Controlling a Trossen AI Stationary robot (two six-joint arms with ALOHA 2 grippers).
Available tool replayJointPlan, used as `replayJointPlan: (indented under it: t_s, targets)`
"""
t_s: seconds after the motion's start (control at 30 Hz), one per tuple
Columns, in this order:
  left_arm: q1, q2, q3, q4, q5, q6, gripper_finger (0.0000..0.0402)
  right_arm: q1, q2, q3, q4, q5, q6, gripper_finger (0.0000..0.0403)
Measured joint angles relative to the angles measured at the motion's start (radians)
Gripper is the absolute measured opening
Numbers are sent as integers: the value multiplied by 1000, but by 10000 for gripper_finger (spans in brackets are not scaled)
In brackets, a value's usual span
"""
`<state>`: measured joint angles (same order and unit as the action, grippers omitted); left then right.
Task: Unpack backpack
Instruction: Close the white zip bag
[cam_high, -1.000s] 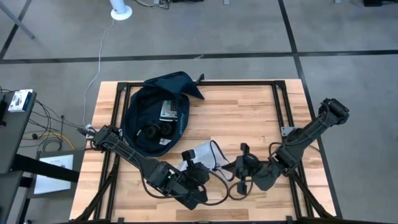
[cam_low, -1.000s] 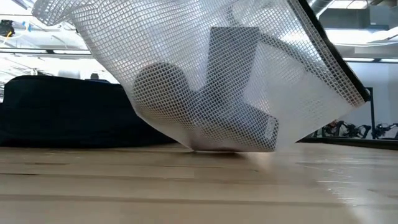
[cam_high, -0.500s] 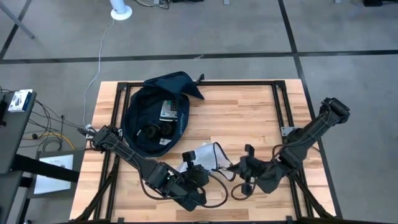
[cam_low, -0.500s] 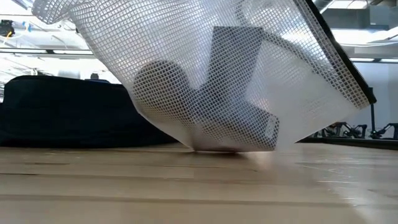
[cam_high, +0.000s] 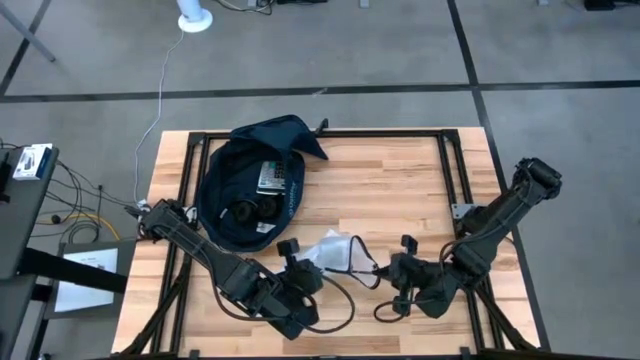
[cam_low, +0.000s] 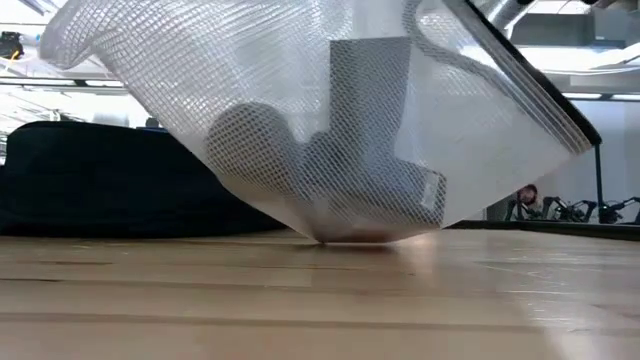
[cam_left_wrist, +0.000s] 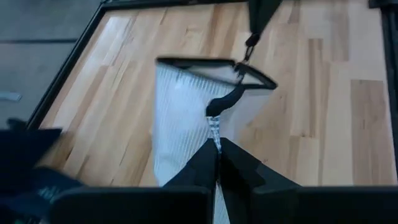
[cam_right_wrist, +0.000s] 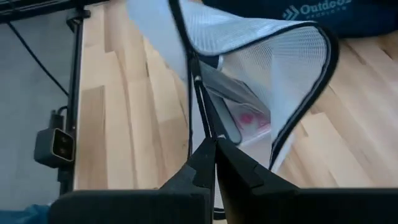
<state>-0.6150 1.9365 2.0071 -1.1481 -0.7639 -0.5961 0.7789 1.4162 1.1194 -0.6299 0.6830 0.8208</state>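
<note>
A white mesh pouch with black trim hangs between my two grippers near the table's front middle. Its bottom corner rests on the wood. A grey boxy item and a rounded one show through the mesh. My left gripper is shut on the pouch's left side, my right gripper on its right side. The dark navy backpack lies open at the far left, behind the pouch. My left gripper pinches a thin strip at the pouch's mouth edge between its two fingers, slanting down from the near left. The mesh runs away from the fingers toward the black trim. My right gripper pinches the black trim of the pouch's mouth between its two fingers, slanting down from the near right. The pouch hangs open beyond them, its bottom on the table.
Inside the open backpack lie a white flat item and dark things. Black frame rails run along the table's sides. Bare wood stretches across the far right of the table.
My left gripper has gone toward the table's left edge and my right gripper has tipped and shifted slightly right. The pouch's top has been drawn out between them. The pouch stands more upright on its bottom corner, and the boxy item inside has straightened.
</note>
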Motion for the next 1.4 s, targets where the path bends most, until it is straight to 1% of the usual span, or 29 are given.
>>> replayJointPlan:
  t_s: [0.07,0.2,0.27,0.37,0.47,0.6,0.7,0.8,0.87,0.9,1.03,1.13,1.3,1.4]
  targets:
    - [-6,-12,0,-51,0,-41,0,0,1,0,-35,1,13,0]
    - [-25,-32,0,-120,-15,-94,0,-2,10,-2,-167,-3,118,0]
    - [-29,-37,1,-135,-23,-105,0,-2,-1,-2,-154,-3,126,0]
    - [-36,-40,1,-173,-23,-127,0,12,-36,0,-77,-3,92,0]
    - [-36,-41,1,-227,-23,-158,0,39,-50,0,-113,-3,96,0]
    - [-40,-46,1,-323,-23,-235,0,62,-50,0,-289,-28,258,0]
    - [-46,-46,1,-369,-23,-269,0,86,-63,-1,-312,-41,328,0]
    - [-47,-47,1,-385,-23,-276,0,115,-90,9,-287,-38,330,0]
    - [-47,-47,1,-389,-23,-275,0,133,-91,10,-336,-35,339,0]
    - [-47,-48,1,-388,-23,-275,0,143,-88,9,-379,-38,361,0]
    - [-47,-48,1,-386,-25,-273,0,170,-88,8,-533,-79,533,0]
    - [-47,-48,1,-375,-30,-272,0,194,-101,13,-540,-81,586,0]
    - [-47,-48,1,-363,-31,-255,0,224,-105,34,-538,-84,590,0]
    - [-47,-48,1,-360,-31,-258,0,254,-105,34,-543,-115,615,0]
